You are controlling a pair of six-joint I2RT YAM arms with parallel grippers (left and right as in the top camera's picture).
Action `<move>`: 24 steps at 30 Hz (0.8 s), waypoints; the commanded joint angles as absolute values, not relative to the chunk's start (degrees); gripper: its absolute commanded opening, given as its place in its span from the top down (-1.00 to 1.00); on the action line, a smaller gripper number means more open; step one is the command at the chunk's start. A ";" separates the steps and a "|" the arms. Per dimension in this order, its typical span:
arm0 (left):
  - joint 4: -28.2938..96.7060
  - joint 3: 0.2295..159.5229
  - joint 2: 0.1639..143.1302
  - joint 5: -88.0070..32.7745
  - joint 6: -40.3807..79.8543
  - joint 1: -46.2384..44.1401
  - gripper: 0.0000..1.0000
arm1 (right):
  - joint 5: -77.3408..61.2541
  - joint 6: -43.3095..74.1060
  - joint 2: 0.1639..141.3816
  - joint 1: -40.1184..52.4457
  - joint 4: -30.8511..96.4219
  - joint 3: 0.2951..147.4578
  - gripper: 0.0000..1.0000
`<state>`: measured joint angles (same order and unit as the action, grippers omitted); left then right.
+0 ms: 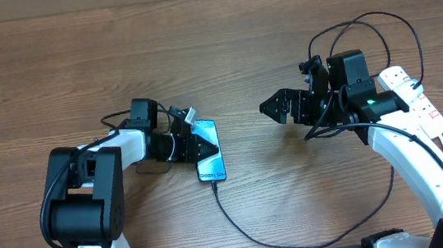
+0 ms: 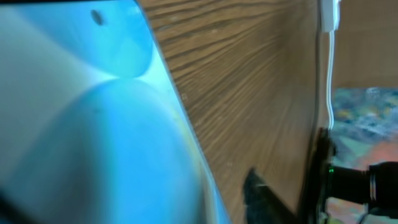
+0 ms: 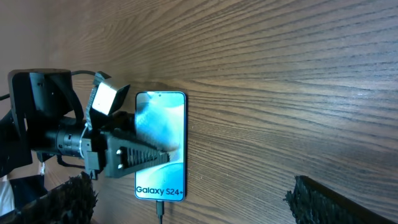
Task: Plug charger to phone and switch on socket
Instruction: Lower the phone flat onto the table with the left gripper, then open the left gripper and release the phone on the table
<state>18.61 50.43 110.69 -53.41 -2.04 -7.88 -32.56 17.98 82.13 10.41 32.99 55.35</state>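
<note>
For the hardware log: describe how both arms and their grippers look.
The left arm and right arm: white shells, bulky black joint housings. The left gripper and right gripper: black, with ribbed tapering fingers. A green light on the right wrist.

Wood-grain table (image 1: pixel 75 65) I'm working at is carrying three things. The phone (image 1: pixel 208 148) is lying flat, screen up, centre-left. The charger (image 1: pixel 237 230) cable is looping from its lower end toward bottom right. The white socket (image 1: pixel 417 103) is sitting at the right edge.
</note>
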 commanded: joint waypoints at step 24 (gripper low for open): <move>26.72 52.21 112.20 -24.80 -0.58 -5.26 -0.61 | -31.99 17.58 81.52 10.04 32.71 56.60 -0.99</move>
